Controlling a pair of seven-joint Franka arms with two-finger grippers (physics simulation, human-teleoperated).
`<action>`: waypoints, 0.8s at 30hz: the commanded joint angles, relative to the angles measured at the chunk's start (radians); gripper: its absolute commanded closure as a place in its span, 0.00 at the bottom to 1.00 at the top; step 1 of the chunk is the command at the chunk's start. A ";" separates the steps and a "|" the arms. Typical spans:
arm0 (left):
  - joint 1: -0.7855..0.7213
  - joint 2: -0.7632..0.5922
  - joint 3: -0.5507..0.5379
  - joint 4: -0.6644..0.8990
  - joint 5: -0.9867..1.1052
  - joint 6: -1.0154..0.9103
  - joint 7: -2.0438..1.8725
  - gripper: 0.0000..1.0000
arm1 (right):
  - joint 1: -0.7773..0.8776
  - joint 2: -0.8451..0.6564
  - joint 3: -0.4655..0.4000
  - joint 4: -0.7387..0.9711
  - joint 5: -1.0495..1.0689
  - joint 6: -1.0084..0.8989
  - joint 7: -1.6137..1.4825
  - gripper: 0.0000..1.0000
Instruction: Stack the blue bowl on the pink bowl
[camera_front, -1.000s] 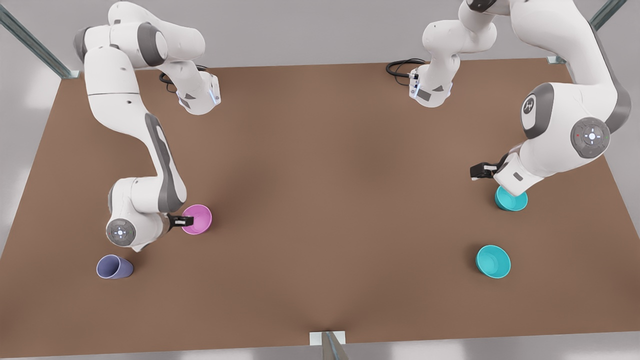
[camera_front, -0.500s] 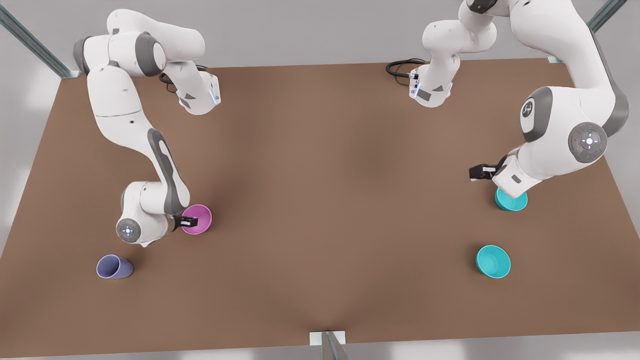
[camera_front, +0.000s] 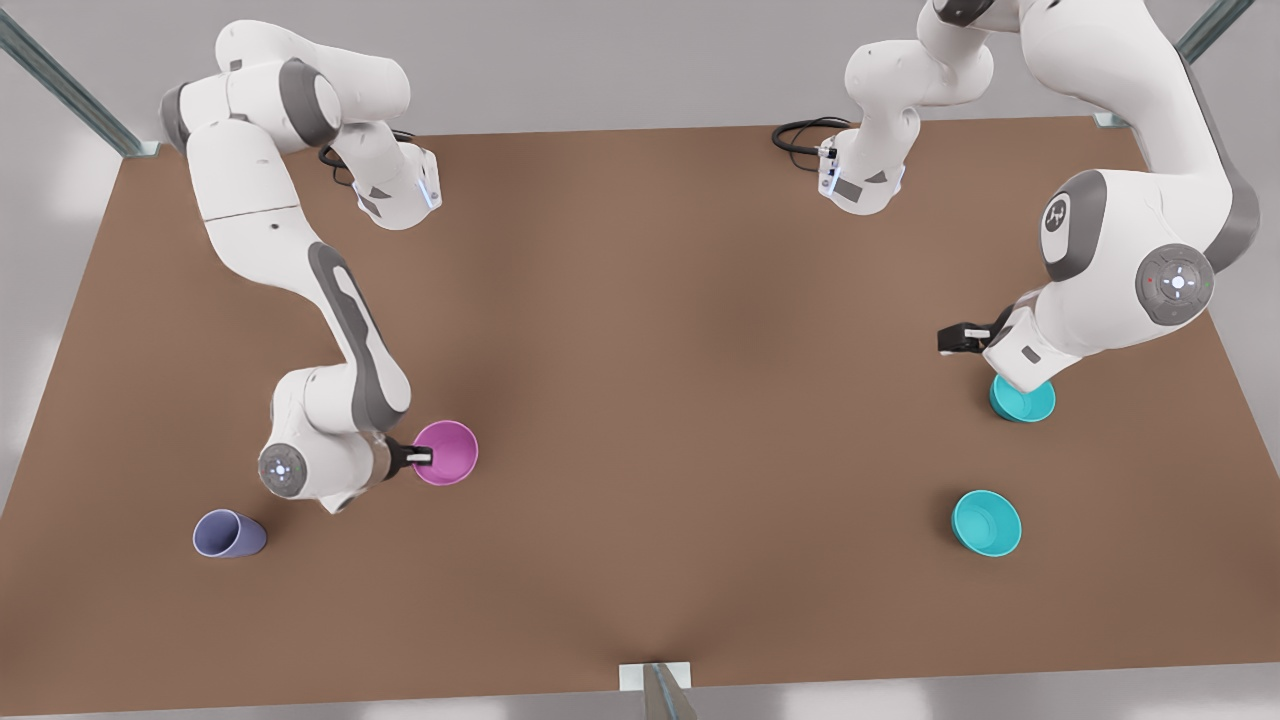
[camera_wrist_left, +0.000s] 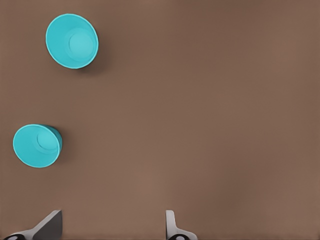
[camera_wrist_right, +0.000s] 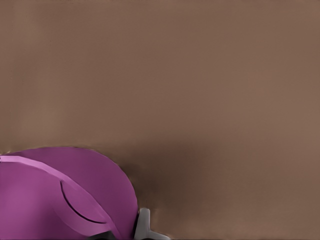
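Jaws of the right gripper (camera_front: 420, 457) are clamped over the near rim of the small round pink plastic bowl (camera_front: 447, 452), one finger inside and one outside. The right wrist view shows the magenta wall pinched right at the fingertip. That puts the pink bowl on the front view's left side of the brown table (camera_front: 660, 400), with the arm that holds it reaching in from that side. Whether the bowl is lifted or resting on the surface, I cannot tell.

The left gripper (camera_front: 955, 340) hangs with its fingers spread wide and nothing between them, on the front view's right. It sits just beside the small round teal plastic bowl (camera_front: 1022, 400) that I take to be the blue bowl. That bowl stands upright on the table, partly under the arm's wrist, and is not touched by the fingers. A second, near-identical teal bowl (camera_front: 986, 523) stands closer to the camera, apart from the first. A taller lavender-blue cup (camera_front: 230, 534) stands upright near the pink bowl's arm.

By my reckoning the job is at an early stage. The pink bowl is in hand, the blue one is not yet gripped, and the two remain well apart across the table. What is left is grasping the blue bowl, bringing the pair together and seating blue inside pink.
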 joint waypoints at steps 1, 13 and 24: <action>0.000 0.000 0.000 0.001 0.001 -0.007 -0.001 0.00 | 0.076 0.034 0.026 0.085 0.047 -0.032 0.258 0.79; 0.002 0.002 0.000 0.001 -0.001 -0.007 -0.001 0.00 | 0.429 0.349 0.027 0.387 0.153 0.255 0.789 0.79; 0.137 0.204 0.156 0.050 -0.077 0.184 0.368 0.00 | 0.156 0.243 0.040 0.445 0.153 -0.259 0.649 0.00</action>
